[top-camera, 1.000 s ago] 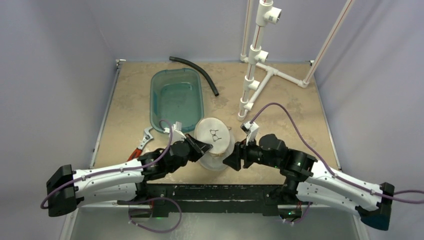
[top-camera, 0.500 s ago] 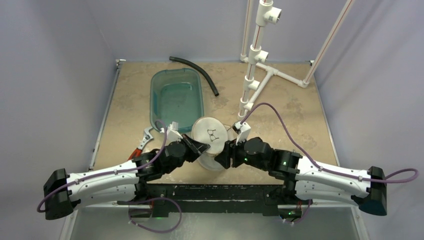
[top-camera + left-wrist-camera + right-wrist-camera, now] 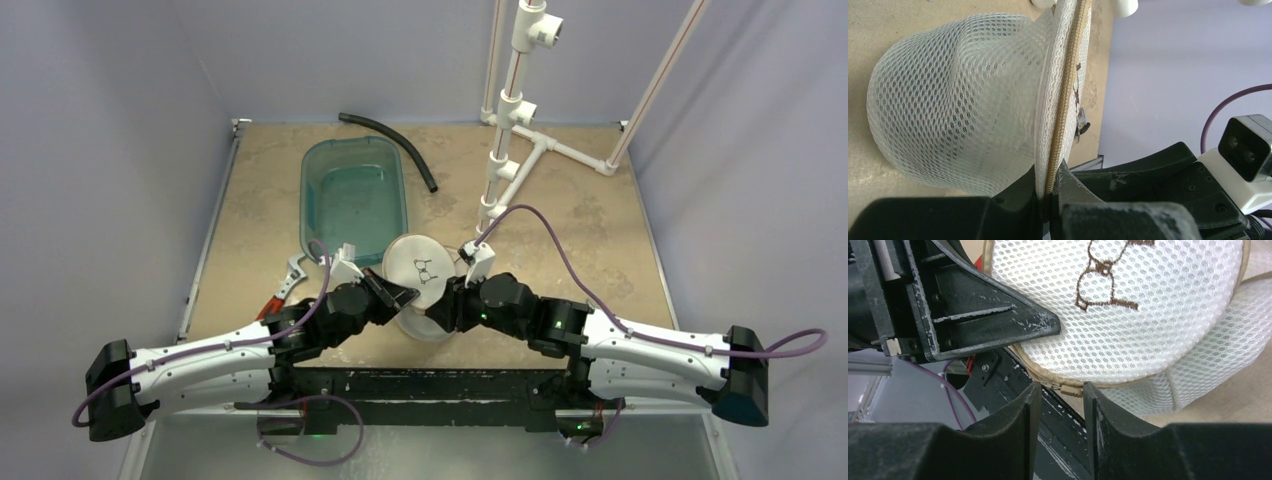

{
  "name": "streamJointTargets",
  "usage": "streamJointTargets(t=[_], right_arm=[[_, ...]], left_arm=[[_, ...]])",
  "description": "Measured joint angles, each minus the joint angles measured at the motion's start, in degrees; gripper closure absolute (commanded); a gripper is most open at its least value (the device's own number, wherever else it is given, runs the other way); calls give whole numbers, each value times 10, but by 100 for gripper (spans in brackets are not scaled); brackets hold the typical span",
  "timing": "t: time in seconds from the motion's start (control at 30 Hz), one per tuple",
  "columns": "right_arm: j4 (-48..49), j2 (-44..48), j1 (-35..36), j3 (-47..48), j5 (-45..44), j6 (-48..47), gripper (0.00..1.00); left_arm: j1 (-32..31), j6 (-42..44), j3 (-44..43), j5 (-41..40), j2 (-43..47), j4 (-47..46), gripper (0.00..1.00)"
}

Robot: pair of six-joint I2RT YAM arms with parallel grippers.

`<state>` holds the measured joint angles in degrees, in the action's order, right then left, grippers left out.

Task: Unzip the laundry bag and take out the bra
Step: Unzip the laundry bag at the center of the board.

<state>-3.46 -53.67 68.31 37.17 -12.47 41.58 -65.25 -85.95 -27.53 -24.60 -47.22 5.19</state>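
**Q:** Tan speckled tabletop (image 3: 600, 230), grey walls: where is the small white drum-shaped mesh laundry bag (image 3: 420, 272)?
**A:** At 6 o'clock of the tabletop, tilted. Its flat round top, with a dark bra outline (image 3: 1103, 277), faces upward between both arms.
**Q:** State of the left jaws?
**A:** Closed on the bag's tan zip-edged rim (image 3: 1060, 125), at the bag's 8 o'clock.
**Q:** And the right jaws?
**A:** Apart, at the bag's 4 o'clock, with the small zip pull (image 3: 1068, 389) in the gap; contact cannot be told.
**Q:** Other objects?
**A:** Teal oblong plastic tub (image 3: 353, 200) at 11 o'clock of the bag; curved black hose (image 3: 403, 148) at 12; white pipe frame (image 3: 512, 110) at 1.
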Motion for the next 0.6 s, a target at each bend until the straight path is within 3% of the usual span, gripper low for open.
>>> streamJointTargets(t=[0.17,0.37,0.6], right_arm=[[15,-3,0,0,4,0,66],[26,-14,0,0,17,0,77],[33,-5,0,-1,31,3,71]], left_arm=[[0,0,0,4,0,1,100],[0,0,0,4,0,2,100],[0,4,-2,4,3,4,100]])
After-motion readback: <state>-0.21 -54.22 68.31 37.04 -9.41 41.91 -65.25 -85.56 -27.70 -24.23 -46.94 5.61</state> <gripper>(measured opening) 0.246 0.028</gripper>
